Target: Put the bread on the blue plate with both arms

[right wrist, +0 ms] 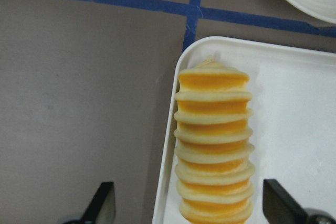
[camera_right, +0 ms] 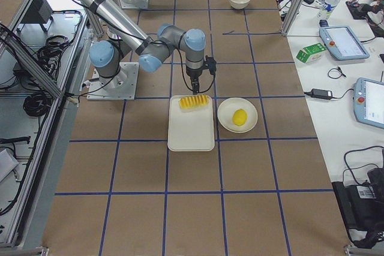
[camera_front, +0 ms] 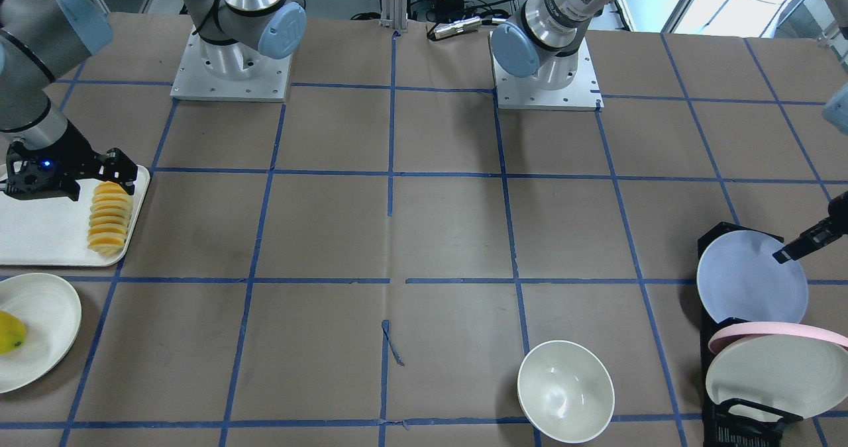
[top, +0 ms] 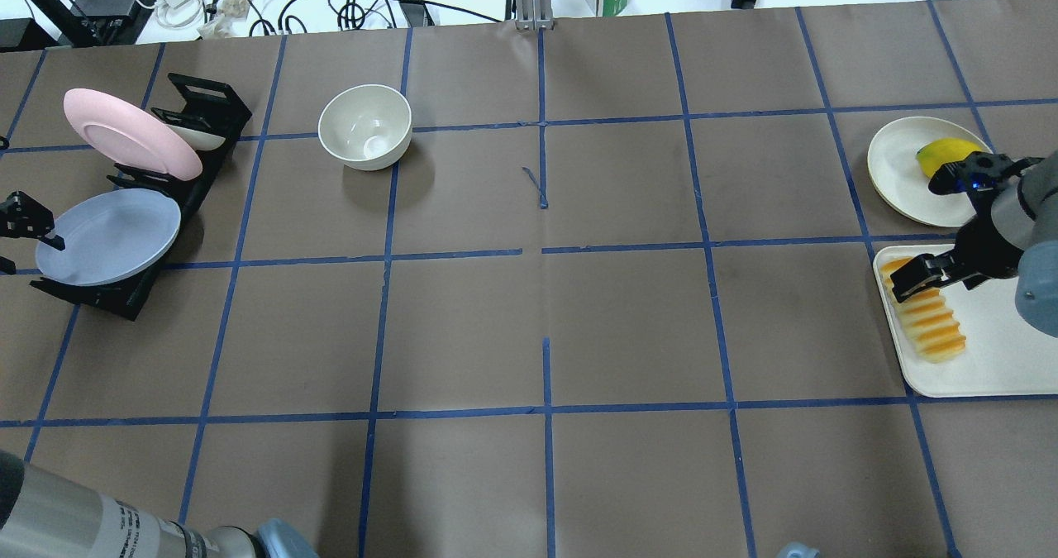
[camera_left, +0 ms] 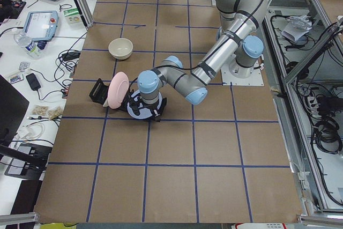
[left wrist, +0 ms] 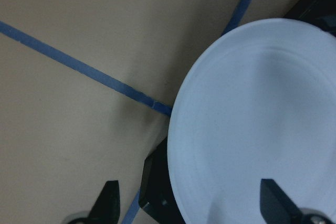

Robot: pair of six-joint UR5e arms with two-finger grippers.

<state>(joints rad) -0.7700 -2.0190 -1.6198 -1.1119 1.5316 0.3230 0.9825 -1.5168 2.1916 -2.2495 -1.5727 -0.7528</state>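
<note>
I'm seeing the bread [right wrist: 214,145] lying along the edge of the tray [right wrist: 294,129], far out on the robot's right side. The right gripper [right wrist: 191,205] is hovering over one end of it, jaws spread wide and holding nothing. The left gripper [left wrist: 191,200] is gaping too, empty, straddling the rim of the blue plate [left wrist: 252,114], which is leaning in the rack [top: 107,298]. I cannot tell whether a finger is touching it.

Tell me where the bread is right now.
The bread lies at the overhead view's far right, on the robot's right side, along the left edge of the white tray, just below the fruit plate.
</note>
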